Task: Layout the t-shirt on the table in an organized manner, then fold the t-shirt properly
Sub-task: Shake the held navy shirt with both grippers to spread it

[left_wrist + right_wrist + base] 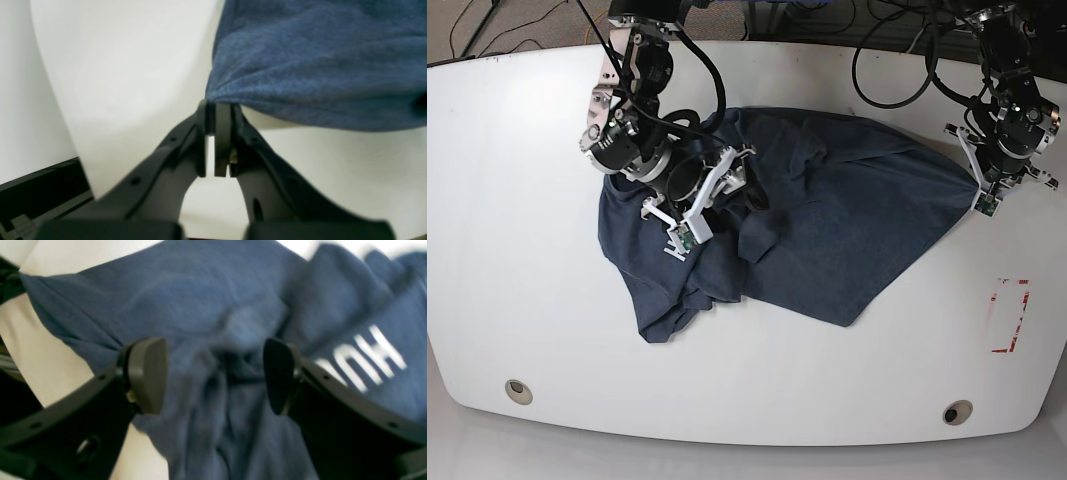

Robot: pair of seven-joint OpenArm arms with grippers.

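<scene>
A dark blue t-shirt [797,215] is lying crumpled on the white table [517,250], bunched across the middle and far part of the tabletop, with one corner stretching out toward the base view's right side.

The left gripper [217,115] is pinching that stretched corner: its jaws are pressed nearly together and the shirt's edge is bunching into folds right at the fingertips. In the base view the left gripper [979,192] is sitting at the taut tip of the cloth, near the table's right edge.

The right gripper [213,373] is standing with its jaws well apart, hovering over a wrinkled heap of the t-shirt [206,323]; the fingers [146,373] are sitting on either side of a fold, and I cannot tell if they are touching the cloth. White lettering [363,356] is showing on the fabric just beside the far finger, blurred. In the base view the right gripper [727,185] is over the shirt's left part.

A red-outlined rectangle mark [1010,315] is lying on the table near the right edge, apart from the shirt. Two round grommet holes are sitting along the near edge, one left [518,390], one right [956,411]. Black cables [897,60] are trailing behind the arms.
</scene>
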